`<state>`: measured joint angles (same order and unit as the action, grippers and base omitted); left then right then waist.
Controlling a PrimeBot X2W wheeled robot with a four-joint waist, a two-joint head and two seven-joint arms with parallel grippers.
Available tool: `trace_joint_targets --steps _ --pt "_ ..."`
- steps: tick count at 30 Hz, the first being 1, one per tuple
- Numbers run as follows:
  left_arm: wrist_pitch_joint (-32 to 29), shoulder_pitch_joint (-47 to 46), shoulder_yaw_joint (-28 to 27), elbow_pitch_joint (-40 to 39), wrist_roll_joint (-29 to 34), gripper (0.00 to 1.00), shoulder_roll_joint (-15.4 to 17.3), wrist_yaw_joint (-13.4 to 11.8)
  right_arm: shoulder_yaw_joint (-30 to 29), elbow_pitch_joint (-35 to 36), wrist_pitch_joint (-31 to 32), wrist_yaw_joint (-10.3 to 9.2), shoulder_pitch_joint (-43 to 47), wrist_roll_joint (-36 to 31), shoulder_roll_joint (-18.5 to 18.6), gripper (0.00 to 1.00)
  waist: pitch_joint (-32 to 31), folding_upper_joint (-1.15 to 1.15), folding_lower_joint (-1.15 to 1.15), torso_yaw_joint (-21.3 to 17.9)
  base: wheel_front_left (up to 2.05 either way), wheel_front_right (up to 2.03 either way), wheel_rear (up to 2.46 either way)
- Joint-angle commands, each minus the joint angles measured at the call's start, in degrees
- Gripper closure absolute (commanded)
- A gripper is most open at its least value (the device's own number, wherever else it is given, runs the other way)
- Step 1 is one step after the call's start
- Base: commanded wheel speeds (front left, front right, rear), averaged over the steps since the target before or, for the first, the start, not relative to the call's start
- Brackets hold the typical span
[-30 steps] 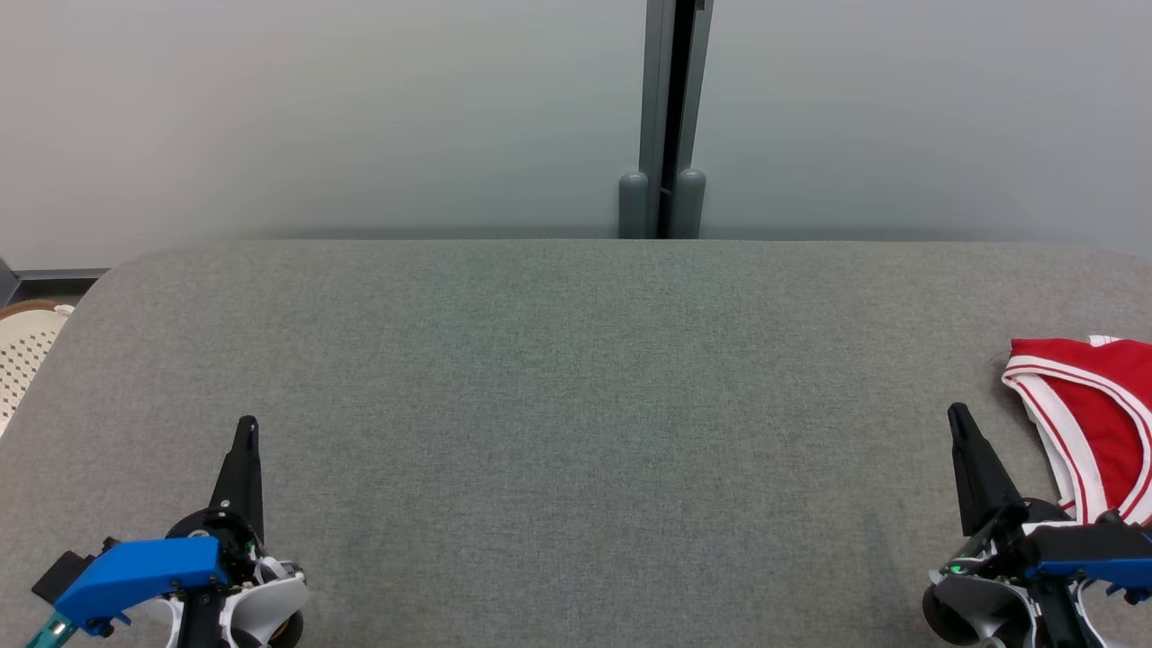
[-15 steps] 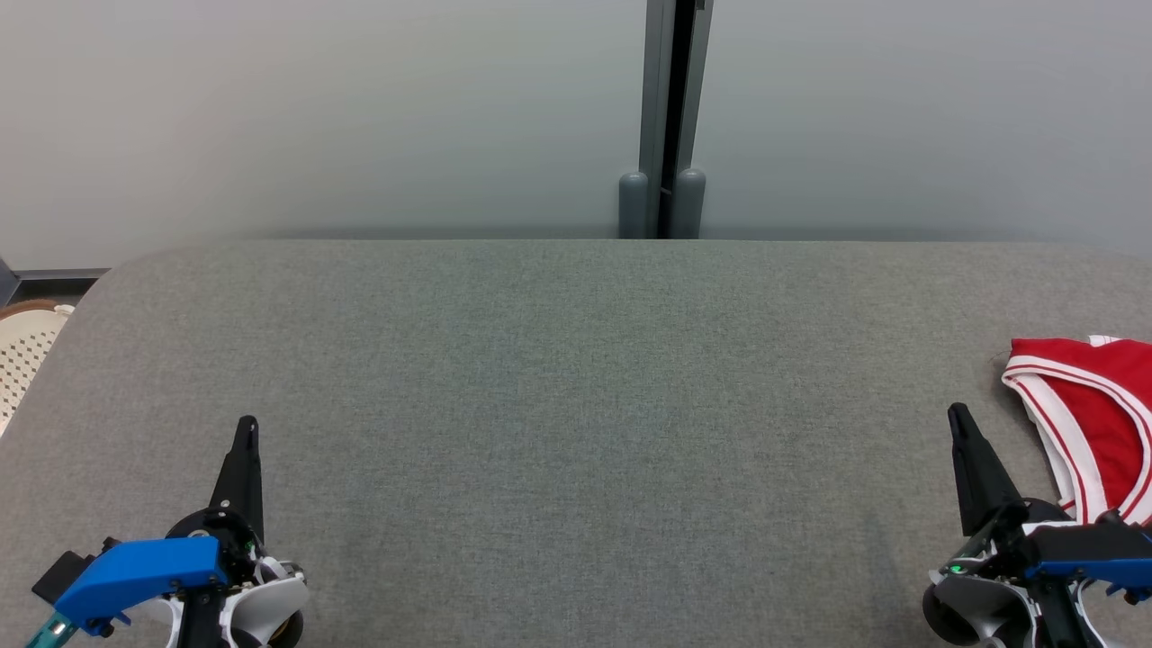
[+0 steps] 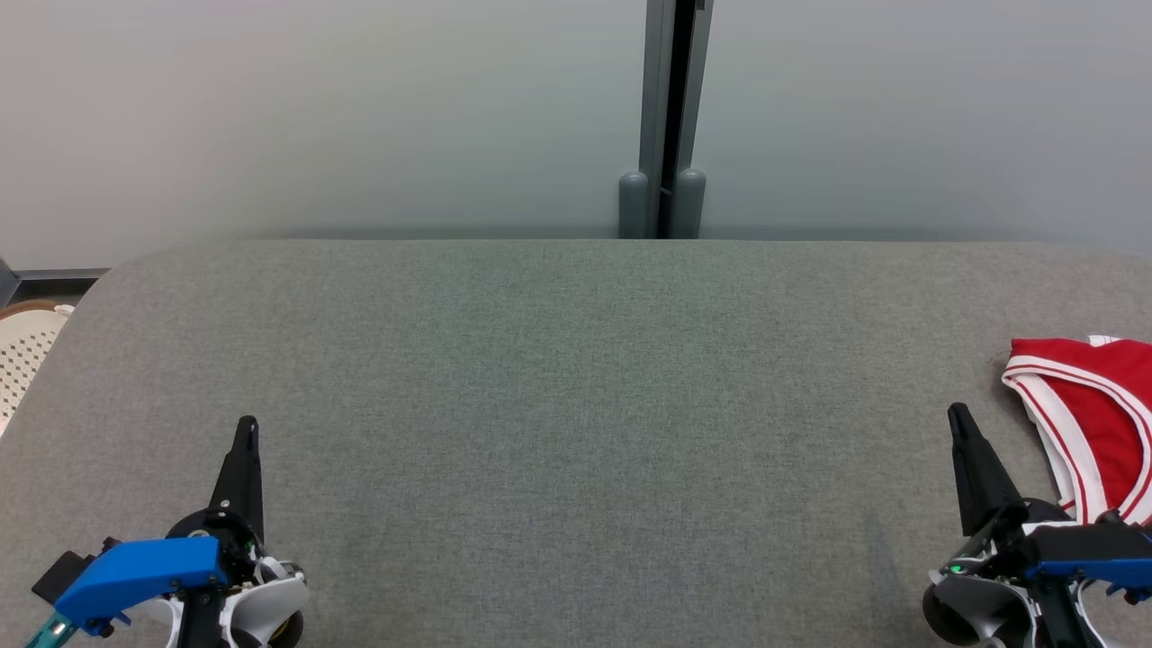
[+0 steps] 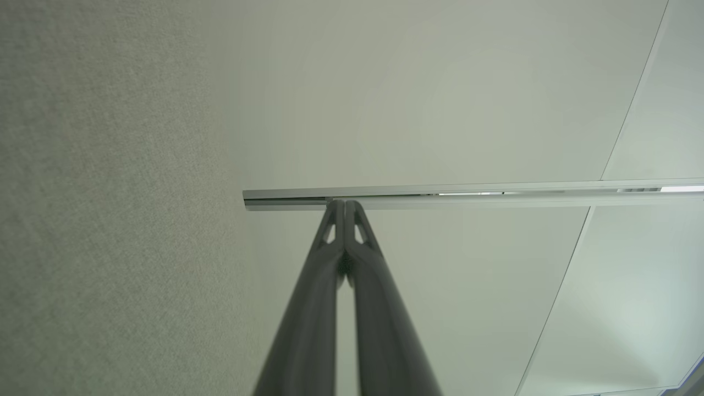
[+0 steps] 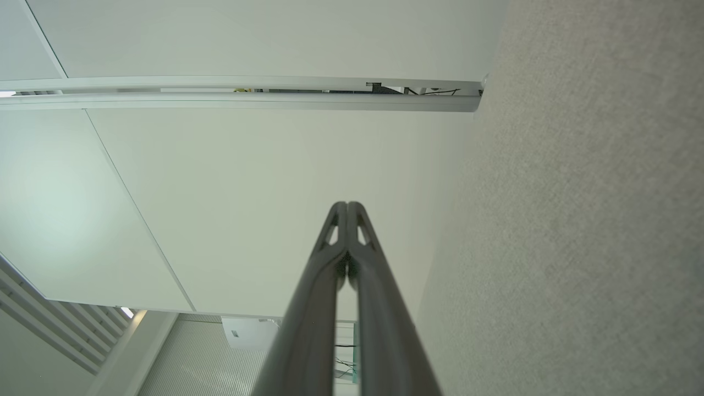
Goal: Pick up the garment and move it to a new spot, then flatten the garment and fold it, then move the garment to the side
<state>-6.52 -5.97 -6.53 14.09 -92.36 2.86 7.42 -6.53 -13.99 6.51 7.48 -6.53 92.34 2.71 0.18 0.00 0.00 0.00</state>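
Observation:
A red garment with white stripes (image 3: 1098, 418) lies folded at the right edge of the grey table (image 3: 576, 378), partly cut off by the frame. My right gripper (image 3: 956, 412) rests at the lower right, just left of the garment, shut and holding nothing; its closed fingertips (image 5: 347, 208) meet in the right wrist view. My left gripper (image 3: 247, 423) sits at the lower left, far from the garment, also shut and empty, its tips (image 4: 344, 204) pressed together in the left wrist view.
A pale wall with a grey vertical post (image 3: 664, 117) stands behind the table's far edge. A white perforated basket (image 3: 25, 355) shows off the table's left side. Grey table cloth fills the left of the left wrist view (image 4: 110, 220).

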Motion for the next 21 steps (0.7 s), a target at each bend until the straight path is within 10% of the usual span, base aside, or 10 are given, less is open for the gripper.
trace_joint_targets --steps 1,21 --pt "-0.2 -0.6 -0.1 -0.3 -0.1 1.0 0.0 0.2 -0.1 0.2 0.2 0.02 0.7 0.2 0.3 1.0 0.0 0.0 0.0 0.0 0.0 0.0 0.0" --pt "-0.2 -0.6 -0.1 -0.3 -0.1 1.0 0.0 0.2 -0.1 0.2 0.2 0.02 0.7 0.2 0.3 1.0 0.0 0.0 0.0 0.0 0.0 0.0 0.0"
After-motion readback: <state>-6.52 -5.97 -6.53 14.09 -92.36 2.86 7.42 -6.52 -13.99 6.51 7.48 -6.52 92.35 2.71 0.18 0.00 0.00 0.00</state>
